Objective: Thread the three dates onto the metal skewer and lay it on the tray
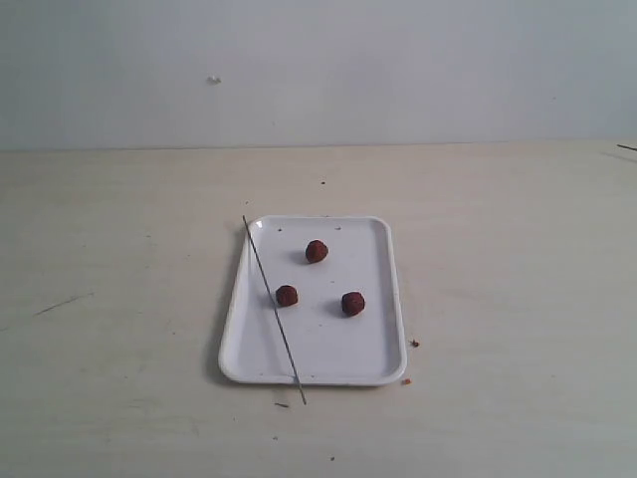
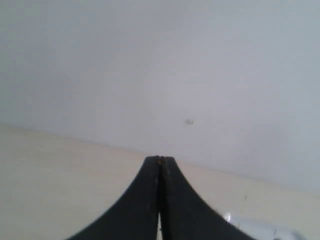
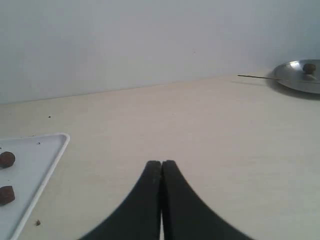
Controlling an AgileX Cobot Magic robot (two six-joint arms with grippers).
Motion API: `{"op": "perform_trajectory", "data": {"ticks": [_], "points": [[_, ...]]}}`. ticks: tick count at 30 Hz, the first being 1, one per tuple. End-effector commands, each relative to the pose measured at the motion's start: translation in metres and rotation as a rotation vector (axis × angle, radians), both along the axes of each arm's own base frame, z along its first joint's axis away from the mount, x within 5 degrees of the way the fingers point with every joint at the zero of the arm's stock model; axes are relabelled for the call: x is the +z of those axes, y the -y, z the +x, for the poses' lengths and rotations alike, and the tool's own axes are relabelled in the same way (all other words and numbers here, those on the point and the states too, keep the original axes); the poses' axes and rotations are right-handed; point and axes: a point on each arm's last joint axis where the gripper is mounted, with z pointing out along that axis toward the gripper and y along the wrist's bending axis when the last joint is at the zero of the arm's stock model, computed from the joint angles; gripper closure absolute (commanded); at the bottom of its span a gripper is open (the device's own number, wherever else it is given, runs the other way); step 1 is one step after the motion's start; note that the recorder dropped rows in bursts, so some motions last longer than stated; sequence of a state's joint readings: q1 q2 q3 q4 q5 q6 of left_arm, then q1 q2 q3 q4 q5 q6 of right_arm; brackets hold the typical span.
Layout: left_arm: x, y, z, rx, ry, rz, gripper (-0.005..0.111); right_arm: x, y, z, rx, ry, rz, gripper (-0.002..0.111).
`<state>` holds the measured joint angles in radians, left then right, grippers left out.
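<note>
left jaws: clenched, tips pressed together, nothing in them
right jaws: same, clenched on nothing
my arms: neither shows in the exterior view
tray point(image 1: 328, 351): flat on the bench point(image 1: 518, 299), short edge toward the camera
far date point(image 1: 317, 251), left date point(image 1: 287, 295), right date point(image 1: 352, 304): loose on the tray, apart from each other, none threaded
skewer point(image 1: 274, 309): bare, slanting over the tray's left side; far tip at the far-left corner, near tip past the near rim, over the bench; left date just beside it
crumbs point(image 1: 414, 343): on the bench off the tray's near-right corner
metal dish point(image 3: 299, 75): on the bench, well apart from the tray
</note>
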<state>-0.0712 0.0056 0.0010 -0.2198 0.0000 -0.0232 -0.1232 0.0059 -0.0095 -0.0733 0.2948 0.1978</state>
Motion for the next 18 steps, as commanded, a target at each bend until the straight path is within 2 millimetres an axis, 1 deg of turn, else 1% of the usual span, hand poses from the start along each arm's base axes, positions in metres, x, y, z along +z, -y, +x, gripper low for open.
{"op": "perform_trajectory", "data": {"ticks": [1,4,6,8,10,12,14,15,17,18], "points": [[0.018,-0.006,-0.004,0.014,0.187,-0.32,0.107,0.001,0.0,0.0,-0.002,0.015,-0.007,0.108],[0.026,-0.01,-0.006,-0.012,0.28,-0.529,0.107,0.001,0.0,0.0,-0.002,0.015,-0.007,0.108],[0.034,-0.011,-0.009,-0.03,0.355,-0.564,0.107,0.001,0.0,0.0,-0.002,0.015,-0.007,0.108],[0.06,-0.011,-0.017,-0.052,0.437,-0.564,0.107,0.001,0.0,0.0,-0.002,0.015,-0.007,0.108],[0.087,-0.009,-0.014,-0.046,0.388,-0.498,0.107,0.001,0.0,0.0,-0.002,0.015,-0.007,0.108],[0.107,-0.005,0.003,-0.034,0.234,-0.431,0.107,0.001,0.0,0.0,-0.002,0.015,-0.007,0.108],[0.123,0.002,0.032,-0.038,0.029,-0.347,0.107,0.001,0.0,0.0,-0.002,0.015,-0.007,0.108],[0.126,0.006,0.047,-0.045,-0.08,-0.322,0.107,0.001,0.0,0.0,-0.002,0.015,-0.007,0.108],[0.13,0.012,0.086,-0.053,-0.31,-0.268,0.107,0.001,0.0,0.0,-0.002,0.015,-0.007,0.108],[0.132,0.016,0.102,-0.062,-0.418,-0.257,0.107,0.001,0.0,0.0,-0.002,0.015,-0.007,0.108]]}}
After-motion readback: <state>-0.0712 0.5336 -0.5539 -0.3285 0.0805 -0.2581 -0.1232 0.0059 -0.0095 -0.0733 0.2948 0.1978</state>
